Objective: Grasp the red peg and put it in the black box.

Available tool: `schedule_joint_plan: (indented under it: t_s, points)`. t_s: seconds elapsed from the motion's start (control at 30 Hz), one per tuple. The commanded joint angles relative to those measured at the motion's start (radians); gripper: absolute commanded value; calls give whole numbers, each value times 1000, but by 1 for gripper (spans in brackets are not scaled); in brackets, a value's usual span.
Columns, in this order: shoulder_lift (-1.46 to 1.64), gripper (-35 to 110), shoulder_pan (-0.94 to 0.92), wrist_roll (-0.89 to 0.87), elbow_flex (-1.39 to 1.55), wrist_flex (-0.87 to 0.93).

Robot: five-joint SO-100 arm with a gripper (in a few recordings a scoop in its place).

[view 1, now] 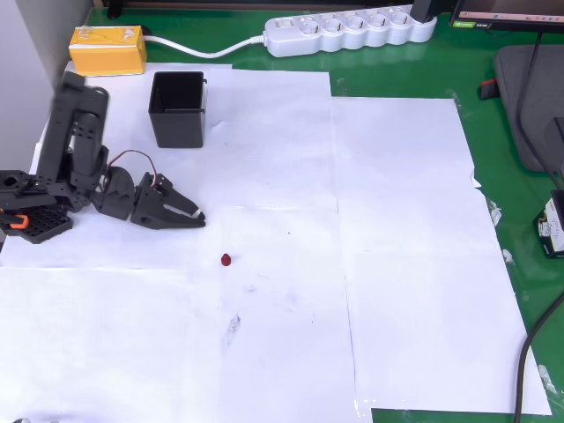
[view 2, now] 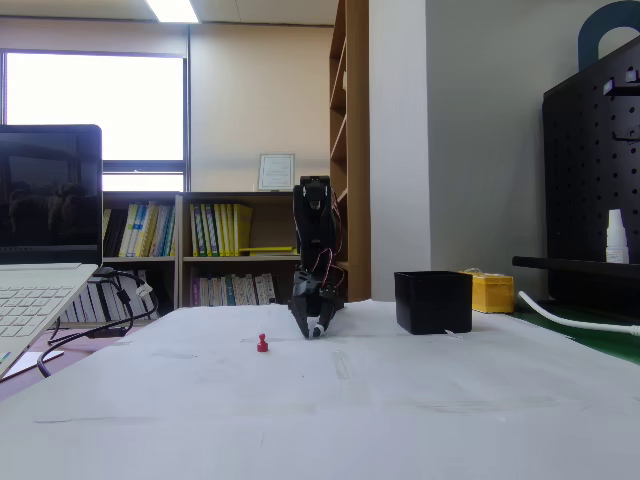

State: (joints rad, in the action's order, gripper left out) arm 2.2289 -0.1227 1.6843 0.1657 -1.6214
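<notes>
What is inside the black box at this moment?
In the overhead view the black box looks empty, though its dark interior hides detail. The red peg lies outside on the white paper. The fixed view shows just its outer wall.

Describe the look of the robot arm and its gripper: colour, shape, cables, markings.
The arm is all black plastic, built of blocky segments. Thin red and dark wires loop out near the wrist. The gripper has two tapering, pointed black fingers. An orange part shows at the base. No markings are legible.

Overhead view looks straight down; fixed view (table-level) faces the arm (view 2: 316, 255).
</notes>
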Motion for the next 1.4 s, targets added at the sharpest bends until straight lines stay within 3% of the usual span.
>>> schedule_joint_plan:
  t_s: [0.0, 0.33, 0.9, 1.37]
  points:
    - [101, 3, -8, -21, 14, -130]
    - [253, 0, -20, -143, 101, -288]
    - [318, 0, 28, -140, 322, -298]
    - [287, 1, -38, -118, 222, -296]
